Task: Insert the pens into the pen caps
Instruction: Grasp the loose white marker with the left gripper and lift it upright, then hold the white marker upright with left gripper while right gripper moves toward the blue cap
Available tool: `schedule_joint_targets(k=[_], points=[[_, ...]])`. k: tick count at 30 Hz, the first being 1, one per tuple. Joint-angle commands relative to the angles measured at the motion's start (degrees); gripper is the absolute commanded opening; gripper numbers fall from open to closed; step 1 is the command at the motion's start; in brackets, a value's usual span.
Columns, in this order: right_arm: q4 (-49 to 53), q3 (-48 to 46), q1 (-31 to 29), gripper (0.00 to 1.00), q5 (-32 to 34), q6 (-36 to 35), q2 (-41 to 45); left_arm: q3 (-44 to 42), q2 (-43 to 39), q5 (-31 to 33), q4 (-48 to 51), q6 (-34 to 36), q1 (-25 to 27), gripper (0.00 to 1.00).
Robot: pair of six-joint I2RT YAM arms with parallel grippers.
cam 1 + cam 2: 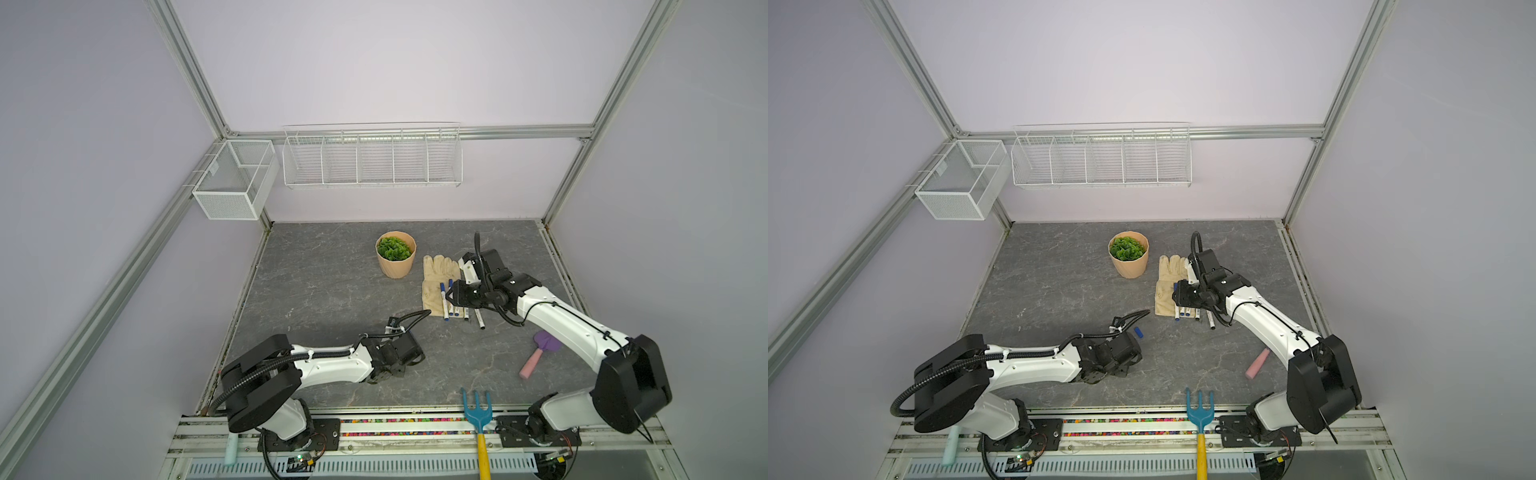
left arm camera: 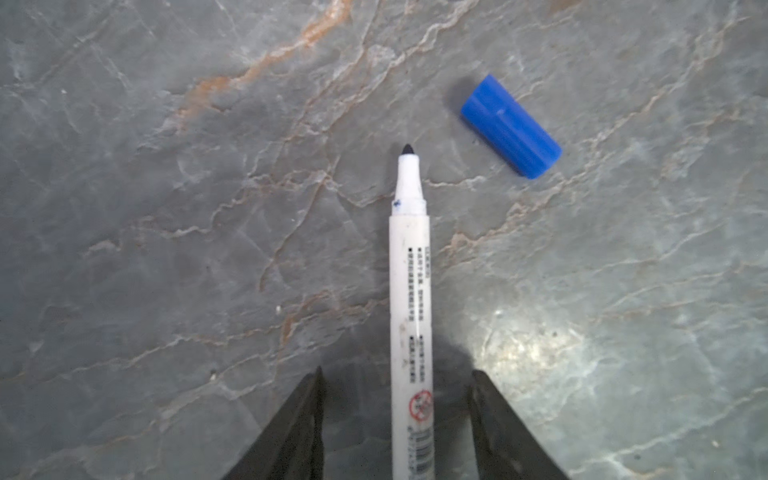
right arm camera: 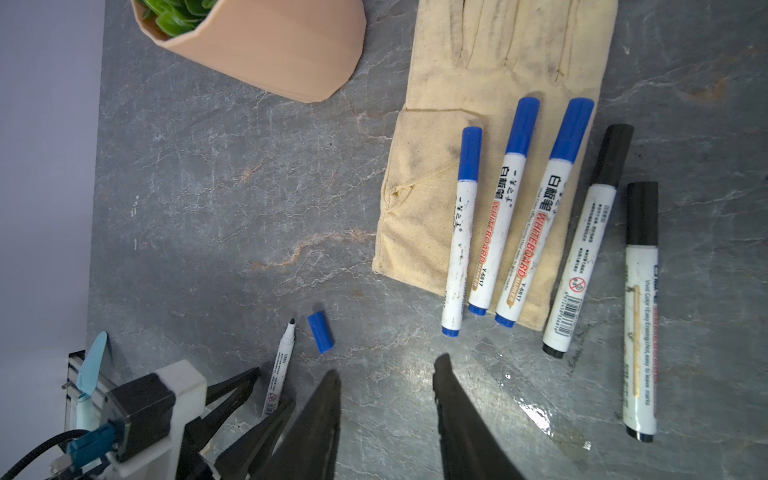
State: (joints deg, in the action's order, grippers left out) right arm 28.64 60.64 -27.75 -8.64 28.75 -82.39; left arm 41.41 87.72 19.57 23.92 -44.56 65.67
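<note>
Lying straight between the two fingers of my left tool (image 2: 397,372) is an uncapped pen (image 2: 410,291), white with small dark print, its dark tip pointing away from the wrist. The jaws stand released: on each side I see a gap of bare table (image 2: 166,249) between finger and barrel, so nothing is grasped. A blue cap (image 2: 511,126) lies on its side on the table, near the pen's tip and a little to one side, not touching it. My right tool (image 3: 388,368) is also released, with only grey table between its fingers. Just beyond it five capped pens lie side by side: three blue-capped pens (image 3: 496,232) resting partly on a beige glove (image 3: 498,54), and two black-capped pens (image 3: 582,249) beside them, the outer one fully on the table. A plant pot (image 3: 282,54) stands near the glove.
</note>
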Motion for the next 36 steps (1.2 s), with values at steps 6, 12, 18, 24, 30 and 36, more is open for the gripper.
schedule_joint_targets(k=[6,12,18,24,30,36], points=[[0.84,-0.61,0.06,0.40,-0.67,-0.48,2.47,-1.65,3.54,-6.33,1.11,-3.89,0.20,0.35],[1.32,-0.01,0.25,0.40,-1.68,-0.69,3.21,-1.03,3.24,-4.51,2.56,-4.33,0.24,0.03],[0.88,0.45,-0.89,0.40,-6.10,-1.69,3.33,-2.59,-8.63,0.80,-2.51,0.85,0.22,0.00],[-3.48,1.81,-6.45,0.46,-15.00,-5.26,2.90,-7.00,-21.67,2.67,-17.21,7.60,0.19,0.00],[-5.36,4.90,-9.65,0.51,-20.59,-5.73,1.22,-8.20,-27.09,3.53,-22.21,8.70,0.19,0.00],[-3.23,8.25,-11.56,0.51,-21.66,-7.48,-1.74,-7.62,-28.59,2.25,-23.99,10.34,0.21,0.00]])
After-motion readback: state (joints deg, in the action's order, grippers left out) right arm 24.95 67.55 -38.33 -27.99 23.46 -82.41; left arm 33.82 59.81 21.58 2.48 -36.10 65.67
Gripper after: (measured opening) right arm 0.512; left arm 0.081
